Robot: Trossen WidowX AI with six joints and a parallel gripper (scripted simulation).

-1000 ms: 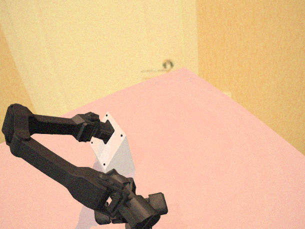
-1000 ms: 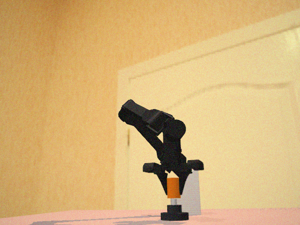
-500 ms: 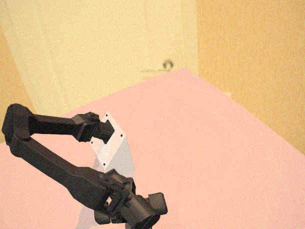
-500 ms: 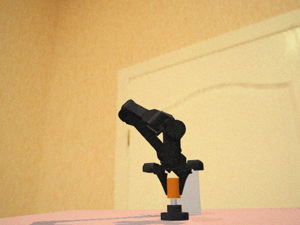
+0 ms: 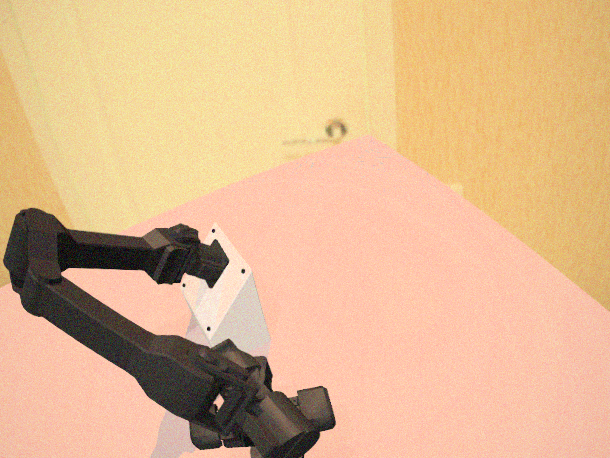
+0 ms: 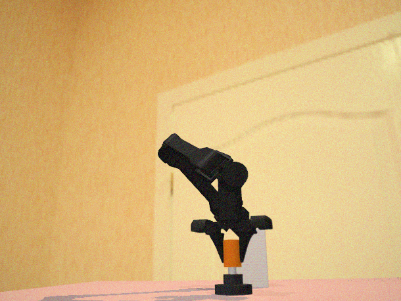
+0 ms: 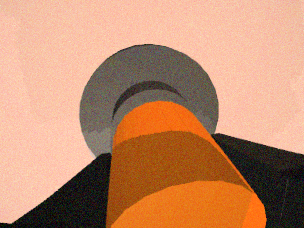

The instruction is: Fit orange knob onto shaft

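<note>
The orange knob (image 6: 232, 253) (image 7: 160, 160) is upright between the fingers of my gripper (image 6: 233, 261), which is shut on it. The knob is directly over the round dark pedestal (image 6: 233, 289) (image 7: 150, 62). A short length of the silver shaft (image 6: 232, 271) shows between the knob's bottom and the pedestal's raised collar, so the knob is not against the pedestal. The knob's hole and the shaft's flat side are hidden. In the top view the arm hides the knob and the pedestal.
The arm's white mounting block (image 5: 242, 312) (image 6: 258, 259) stands behind the pedestal in the exterior view, on the pink table top (image 5: 400, 300). The arm reaches up from the block and folds down over the pedestal.
</note>
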